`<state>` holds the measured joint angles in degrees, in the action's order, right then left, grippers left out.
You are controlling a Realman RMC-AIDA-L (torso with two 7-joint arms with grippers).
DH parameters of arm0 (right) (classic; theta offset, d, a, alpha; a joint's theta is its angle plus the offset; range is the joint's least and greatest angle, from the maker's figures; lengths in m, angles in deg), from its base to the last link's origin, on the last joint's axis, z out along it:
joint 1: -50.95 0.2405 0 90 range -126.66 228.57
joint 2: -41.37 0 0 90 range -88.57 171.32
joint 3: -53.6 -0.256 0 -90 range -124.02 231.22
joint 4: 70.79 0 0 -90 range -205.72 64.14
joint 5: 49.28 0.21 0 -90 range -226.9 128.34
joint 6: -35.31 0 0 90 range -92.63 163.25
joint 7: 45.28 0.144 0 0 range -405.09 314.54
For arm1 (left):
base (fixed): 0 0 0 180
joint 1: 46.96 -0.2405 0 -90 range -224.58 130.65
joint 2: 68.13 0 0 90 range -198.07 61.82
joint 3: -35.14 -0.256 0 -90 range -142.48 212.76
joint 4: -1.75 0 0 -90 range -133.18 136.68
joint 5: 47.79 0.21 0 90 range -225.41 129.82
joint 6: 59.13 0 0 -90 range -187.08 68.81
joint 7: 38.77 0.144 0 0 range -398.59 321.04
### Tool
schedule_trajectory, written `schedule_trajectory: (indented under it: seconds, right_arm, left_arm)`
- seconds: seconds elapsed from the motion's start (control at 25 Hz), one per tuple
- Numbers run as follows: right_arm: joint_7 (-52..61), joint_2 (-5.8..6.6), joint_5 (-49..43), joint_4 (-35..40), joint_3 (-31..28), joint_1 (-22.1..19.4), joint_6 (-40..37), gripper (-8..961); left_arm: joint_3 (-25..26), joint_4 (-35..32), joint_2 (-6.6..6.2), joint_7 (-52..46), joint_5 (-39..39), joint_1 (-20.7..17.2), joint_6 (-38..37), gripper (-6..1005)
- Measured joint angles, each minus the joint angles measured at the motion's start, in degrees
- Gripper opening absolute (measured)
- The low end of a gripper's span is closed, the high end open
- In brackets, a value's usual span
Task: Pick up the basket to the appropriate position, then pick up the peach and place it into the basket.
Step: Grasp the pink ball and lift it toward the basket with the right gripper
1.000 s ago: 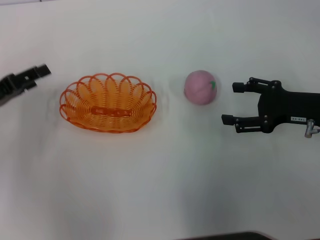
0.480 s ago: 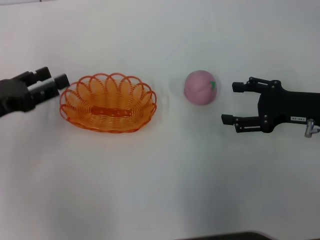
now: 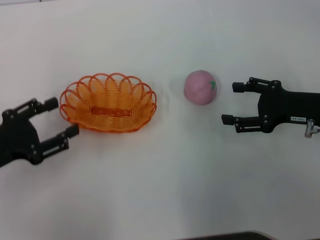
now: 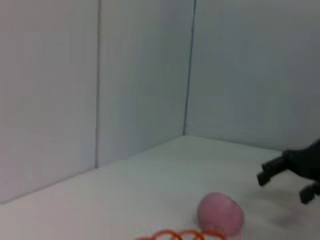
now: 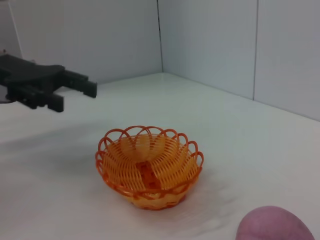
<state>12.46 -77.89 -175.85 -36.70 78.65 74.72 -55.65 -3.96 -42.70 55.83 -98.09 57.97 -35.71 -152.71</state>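
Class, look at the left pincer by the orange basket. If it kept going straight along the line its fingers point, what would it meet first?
Most likely the basket. The left pincer, open, points at the basket's near-left rim. Its height above the table is unclear, so it might pass over the rim.

Basket (image 3: 108, 103): glossy orange plastic-looking looped strands. Peach (image 3: 200, 87): matt pink, smooth skin. Desk (image 3: 165, 180): smooth matt white. Left tool (image 3: 57, 120) and right tool (image 3: 232, 103): matt black, hard-looking.
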Motion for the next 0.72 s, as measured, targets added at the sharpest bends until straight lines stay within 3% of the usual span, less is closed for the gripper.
schedule_trajectory:
  seconds: [0.52, 0.72]
  right_arm:
    - [0.3, 0.41, 0.0, 0.1, -2.8, 0.0, -0.1, 933]
    - [10.6, 0.43, -0.3, 4.1, -1.6, 0.8, -0.4, 933]
  left_arm:
    - [6.9, 0.9, 0.07, -0.2, 6.6, -3.9, -3.5, 750]
    - [7.3, 0.9, 0.11, -0.3, 6.9, -4.0, -4.0, 751]
